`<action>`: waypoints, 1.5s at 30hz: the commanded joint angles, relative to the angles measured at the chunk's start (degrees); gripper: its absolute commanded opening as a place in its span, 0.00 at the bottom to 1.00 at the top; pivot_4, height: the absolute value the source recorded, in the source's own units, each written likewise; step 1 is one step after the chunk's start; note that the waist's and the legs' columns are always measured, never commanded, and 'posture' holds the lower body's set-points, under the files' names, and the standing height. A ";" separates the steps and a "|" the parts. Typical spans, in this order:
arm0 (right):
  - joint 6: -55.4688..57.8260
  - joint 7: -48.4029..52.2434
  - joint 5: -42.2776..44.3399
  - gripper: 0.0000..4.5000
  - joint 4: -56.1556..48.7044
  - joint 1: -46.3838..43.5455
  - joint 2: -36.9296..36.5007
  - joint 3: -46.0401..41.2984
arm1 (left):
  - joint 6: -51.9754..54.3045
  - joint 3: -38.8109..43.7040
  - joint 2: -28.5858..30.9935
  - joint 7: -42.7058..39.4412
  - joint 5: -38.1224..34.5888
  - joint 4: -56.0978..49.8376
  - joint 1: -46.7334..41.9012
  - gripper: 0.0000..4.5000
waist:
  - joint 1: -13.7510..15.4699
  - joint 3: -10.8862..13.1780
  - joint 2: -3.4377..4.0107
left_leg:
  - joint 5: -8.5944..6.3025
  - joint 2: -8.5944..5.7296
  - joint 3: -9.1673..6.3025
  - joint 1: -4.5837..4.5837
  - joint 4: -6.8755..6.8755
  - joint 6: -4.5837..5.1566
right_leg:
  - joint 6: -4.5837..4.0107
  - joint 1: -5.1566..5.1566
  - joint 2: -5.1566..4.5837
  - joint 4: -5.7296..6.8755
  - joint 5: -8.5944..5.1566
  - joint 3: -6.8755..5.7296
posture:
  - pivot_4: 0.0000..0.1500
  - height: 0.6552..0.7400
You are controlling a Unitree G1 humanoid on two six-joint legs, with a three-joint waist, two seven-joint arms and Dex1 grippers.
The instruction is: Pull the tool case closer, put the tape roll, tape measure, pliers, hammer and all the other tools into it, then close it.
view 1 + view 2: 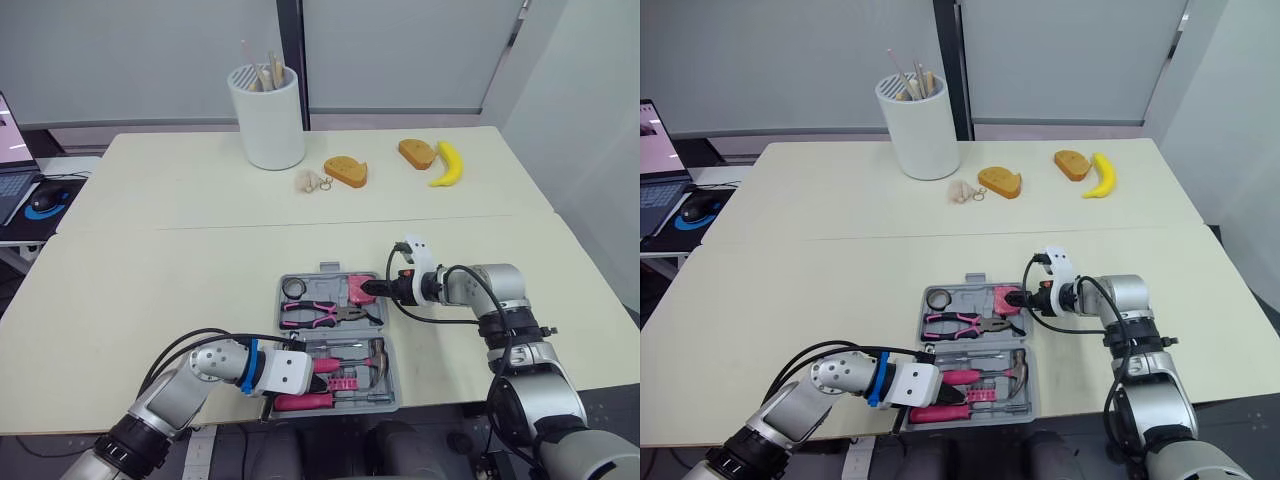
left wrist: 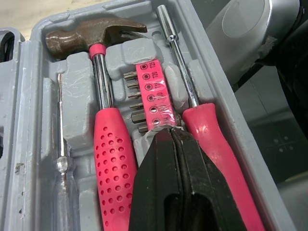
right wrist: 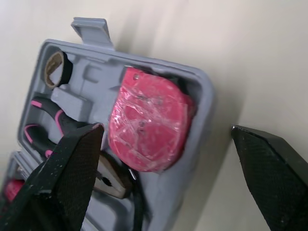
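Note:
The grey tool case (image 1: 279,300) lies open near the table's front edge. Its far half holds the tape roll (image 3: 57,67), the pink-handled pliers (image 1: 325,313) and the pink tape measure (image 3: 149,125). In the near half lie the hammer (image 2: 103,96), a pink bit holder (image 2: 153,94), a pink-handled screwdriver (image 2: 211,130) and a clear-handled one (image 2: 61,163). My left gripper (image 2: 169,134) is shut, its tips just over the bit holder's near end, with nothing visibly held. My right gripper (image 3: 166,128) is open wide at the case's right side, level with the tape measure.
A white cup of sticks (image 1: 267,115) stands at the back. Two bread pieces (image 1: 346,171) (image 1: 416,153), a banana (image 1: 448,164) and a small pale object (image 1: 308,181) lie behind the case. A laptop (image 1: 10,160) and mouse (image 1: 45,198) sit far left.

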 commanded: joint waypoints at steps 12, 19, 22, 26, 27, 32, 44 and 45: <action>-15.85 20.03 -1.16 0.99 15.05 -6.71 1.39 7.38 | -1.43 -3.65 3.04 -2.88 4.37 5.06 1.00 0.00 | -0.81 -0.15 0.13 | 0.00 0.04 0.04 0.15 -0.13 0.00 | -0.06 -0.01 0.17 0.01 -0.04 0.05 | 1.00 0.93; -22.48 29.23 -2.92 0.99 13.05 -10.20 0.31 11.23 | -0.97 -4.05 3.31 -3.31 4.58 5.03 0.87 0.00 | -1.25 -0.12 0.22 | 0.00 0.03 0.12 0.14 -0.28 0.00 | -0.09 -0.09 0.18 -0.01 -0.04 0.12 | 1.00 0.93; -23.23 33.09 -3.32 0.99 6.70 -9.33 -1.37 14.02 | -0.56 -3.98 3.24 -3.17 4.53 4.89 0.79 0.00 | -1.17 -0.11 0.23 | 0.00 0.06 0.06 0.13 -0.32 0.00 | -0.11 -0.09 0.17 -0.02 -0.05 0.08 | 1.00 0.93; -24.65 36.32 -4.98 0.99 -4.69 -6.22 -5.65 18.83 | 0.80 -2.93 2.12 -1.80 3.24 4.49 0.12 0.00 | -0.87 -0.11 0.24 | 0.00 0.07 0.03 0.11 -0.32 0.00 | -0.10 -0.08 0.16 -0.02 -0.05 0.05 | 1.00 0.93; -24.77 36.43 -5.17 0.99 -7.86 -5.30 -6.84 19.70 | 1.74 -2.06 1.60 -1.11 2.08 3.91 0.10 0.00 | -0.76 -0.12 0.24 | 0.00 0.07 0.03 0.11 -0.32 0.00 | -0.09 -0.08 0.15 -0.03 -0.05 0.05 | 1.00 0.93; -22.57 34.57 -4.24 0.99 -19.53 -1.67 -10.47 20.13 | 8.19 5.36 1.55 -0.49 -8.37 -3.74 3.23 0.00 | -0.66 -0.07 0.19 | 0.00 0.08 0.05 0.06 -0.31 0.00 | -0.02 -0.10 0.07 -0.02 -0.09 0.05 | 1.00 0.93; -14.83 28.89 0.43 0.99 -49.92 6.59 -20.70 17.45 | 27.08 27.42 17.65 -4.49 -26.05 -16.86 24.64 0.00 | -0.19 0.17 0.12 | 0.00 0.22 0.02 -0.09 -0.54 -0.02 | -0.05 -0.39 -0.11 -0.11 -0.20 -0.01 | 1.00 0.93; -14.06 28.96 1.44 0.99 -52.59 7.92 -22.16 17.29 | 26.38 28.33 18.05 -4.35 -25.16 -14.82 25.59 0.00 | -0.11 0.17 0.12 | 0.00 0.22 0.02 -0.08 -0.55 -0.02 | 0.07 -0.38 -0.11 -0.17 -0.26 -0.02 | 1.00 0.93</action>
